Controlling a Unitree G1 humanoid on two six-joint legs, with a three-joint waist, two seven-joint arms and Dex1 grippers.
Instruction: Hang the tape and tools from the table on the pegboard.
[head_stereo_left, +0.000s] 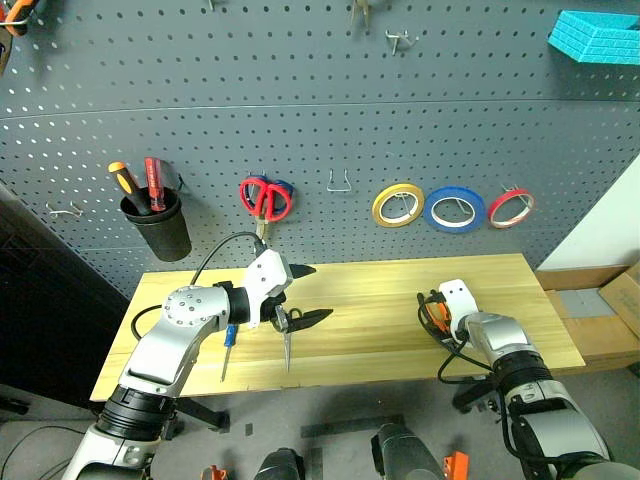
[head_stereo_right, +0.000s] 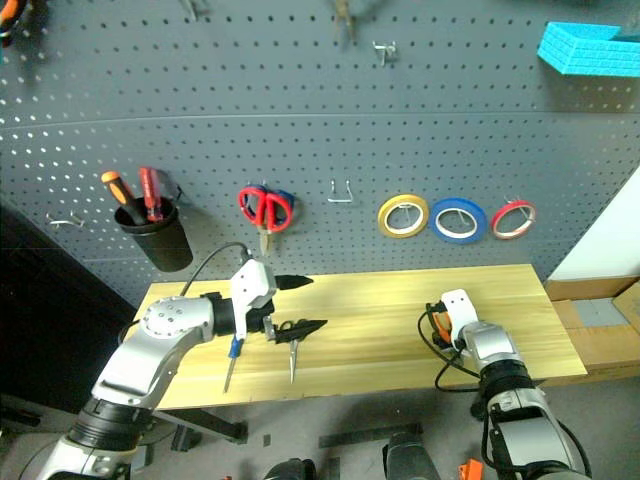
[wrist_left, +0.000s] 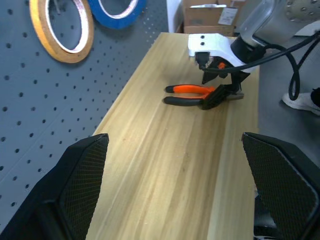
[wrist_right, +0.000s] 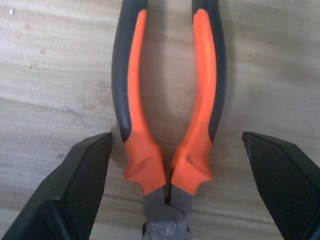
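Orange-and-black pliers (wrist_right: 167, 100) lie near the right end of the light wooden table (head_stereo_left: 380, 300). My right gripper (head_stereo_left: 438, 318) points down over them, open, with one finger on each side of the pliers' head. Toward the table's left end lie small black-handled scissors (head_stereo_left: 287, 345) and a slim blue-handled screwdriver (head_stereo_left: 227, 350). Just above the scissors' handles my left gripper (head_stereo_left: 308, 294) hovers open and holds nothing. The dark-blue tape (head_stereo_left: 428, 211) hangs on a hook of the grey-blue pegboard (head_stereo_left: 300, 100).
A yellow roll (head_stereo_left: 376, 206) and a red roll (head_stereo_left: 492, 213) hang on either side of the blue tape. Red-handled scissors (head_stereo_left: 265, 197), a bare hook (head_stereo_left: 340, 182) and a black cup (head_stereo_left: 160, 225) of screwdrivers are further left. A turquoise basket (head_stereo_left: 595, 35) hangs top right.
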